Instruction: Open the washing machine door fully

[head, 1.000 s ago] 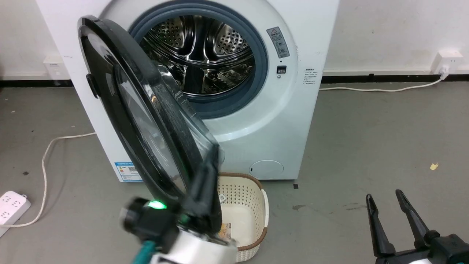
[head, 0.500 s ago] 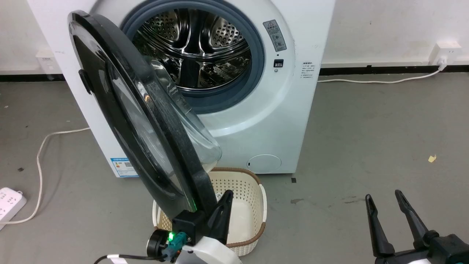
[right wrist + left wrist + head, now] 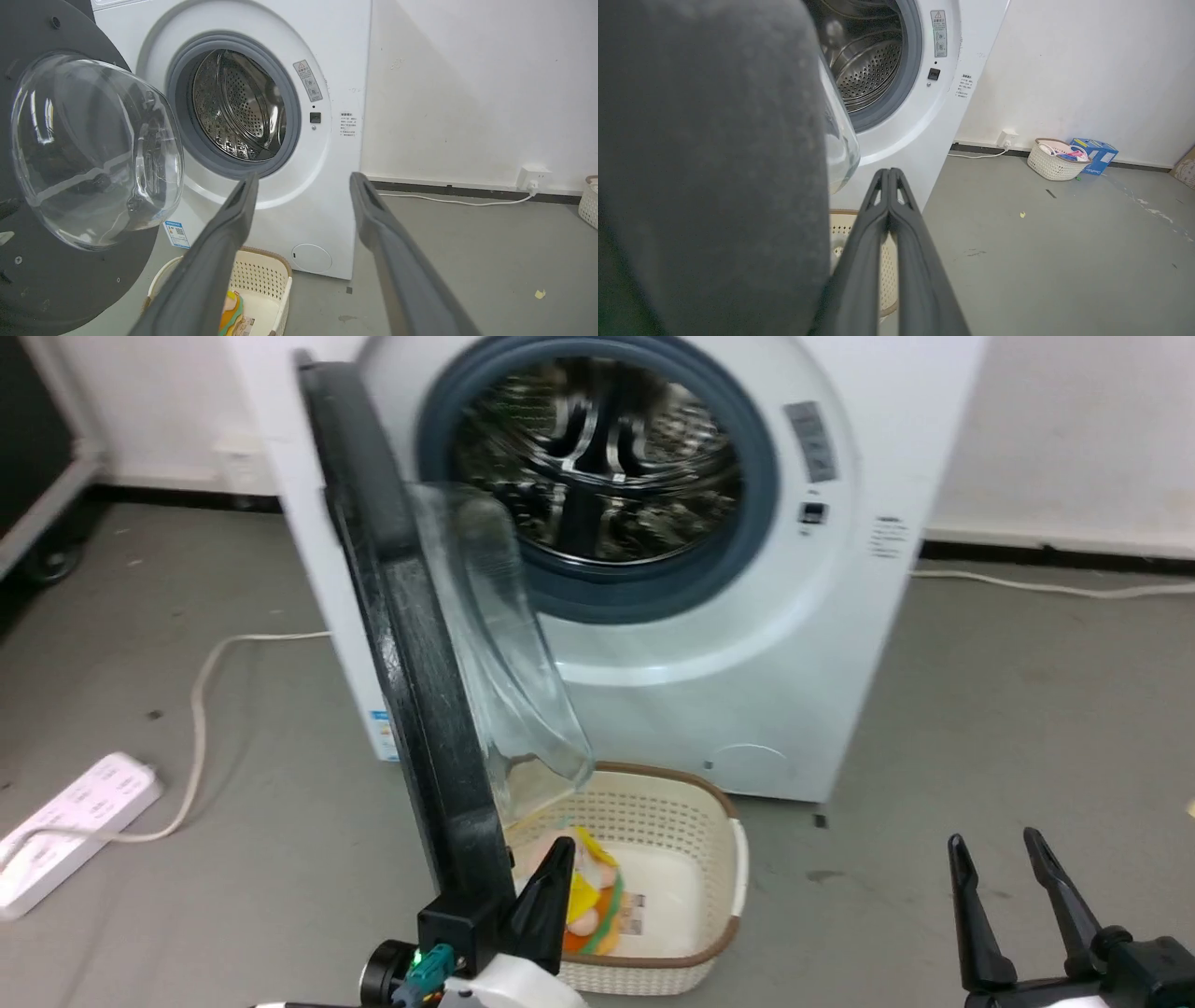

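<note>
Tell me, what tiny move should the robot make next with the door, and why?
Probably nudge the shut left gripper to the robot's left, against the washing machine door. The door stands about halfway out from the washing machine, and the gripper sits beside the inner side of its lower edge, so a push there should swing it wider.

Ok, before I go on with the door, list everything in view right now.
washing machine: one, white, against the wall.
washing machine door: one, black rim, clear glass bowl, swung out at left.
drum: one, steel, inside the grey ring.
laundry basket: one, cream, floor before the machine.
item: one, yellow-orange, inside that basket.
power strip: one, white, floor far left.
second basket: one, white, by the far wall.
blue box: one, blue, beside it.
left end effector: one, dark, shut, at the door's lower edge.
right end effector: one, dark, open, lower right, holding nothing.
</note>
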Robot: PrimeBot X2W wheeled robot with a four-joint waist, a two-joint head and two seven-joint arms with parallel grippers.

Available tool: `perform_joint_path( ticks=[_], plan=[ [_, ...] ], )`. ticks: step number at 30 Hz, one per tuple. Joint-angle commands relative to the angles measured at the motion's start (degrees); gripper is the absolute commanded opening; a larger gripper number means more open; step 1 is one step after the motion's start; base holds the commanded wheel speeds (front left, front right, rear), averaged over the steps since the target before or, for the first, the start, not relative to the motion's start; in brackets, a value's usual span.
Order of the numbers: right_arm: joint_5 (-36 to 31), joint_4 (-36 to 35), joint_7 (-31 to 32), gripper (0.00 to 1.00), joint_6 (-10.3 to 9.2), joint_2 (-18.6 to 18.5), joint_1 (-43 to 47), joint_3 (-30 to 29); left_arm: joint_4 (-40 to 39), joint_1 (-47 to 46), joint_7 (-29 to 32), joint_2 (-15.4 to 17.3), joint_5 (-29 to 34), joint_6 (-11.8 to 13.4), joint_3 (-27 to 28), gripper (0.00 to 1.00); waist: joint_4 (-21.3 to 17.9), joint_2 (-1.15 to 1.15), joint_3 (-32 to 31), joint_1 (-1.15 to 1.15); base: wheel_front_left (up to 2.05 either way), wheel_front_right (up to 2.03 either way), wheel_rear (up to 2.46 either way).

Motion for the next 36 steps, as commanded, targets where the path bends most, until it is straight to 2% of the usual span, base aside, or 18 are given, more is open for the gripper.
perform_joint_path(
  ticks=[1,8,15,23,25,26,27,30,36],
  plan=[
    [0.41,0.11,-0.24,1.00,0.05,0.27,0.70,0.03,0.07,0.68,-0.34,1.50,0.07,0.47,1.15,0.00,2.76,0.00,-0.68,0.00,0.00,0.00,0.00],
    [1.26,0.69,-0.24,1.00,0.05,0.28,0.75,0.67,-2.51,2.48,-0.12,3.61,-0.23,1.68,2.52,0.00,9.17,0.00,-1.42,0.00,0.00,0.00,0.00],
    [1.17,1.39,-0.24,1.00,0.05,0.28,0.99,1.30,-4.41,3.00,0.25,6.22,-1.73,3.52,6.22,0.00,13.23,0.00,-1.39,0.00,0.00,0.00,0.00],
    [0.28,1.64,-0.24,1.00,0.05,0.29,1.00,2.20,-4.82,1.34,0.96,11.03,-3.97,4.71,12.08,0.00,14.93,0.00,0.90,0.00,0.00,0.00,0.00],
    [-0.09,1.51,-0.24,1.00,0.05,0.26,0.76,2.40,-4.65,0.47,1.14,12.29,-4.69,4.75,13.62,0.00,15.00,0.00,2.33,0.00,0.00,0.00,0.00],
    [-0.48,1.29,-0.24,1.00,0.05,-0.31,0.00,2.64,-4.33,-1.04,1.13,13.99,-5.99,4.71,16.08,0.00,14.90,0.00,4.54,0.00,0.00,0.00,0.00],
    [-0.48,1.29,-0.24,1.00,0.05,-0.31,0.00,2.64,-4.33,-1.04,1.13,13.99,-5.99,4.71,16.08,0.00,14.90,0.00,4.54,0.00,0.00,0.00,0.00],
    [-0.78,0.96,-0.24,1.00,0.05,-1.59,-1.28,2.93,-2.53,-3.61,0.89,16.37,-7.97,4.09,19.52,0.00,14.63,0.00,7.89,0.00,0.00,0.00,0.00],
    [-0.97,0.68,-0.24,1.00,0.05,-3.47,-2.92,3.15,1.70,-7.58,0.29,19.16,-10.57,2.47,23.74,0.00,14.07,0.00,11.65,0.00,0.00,0.00,0.00]
  ],
)
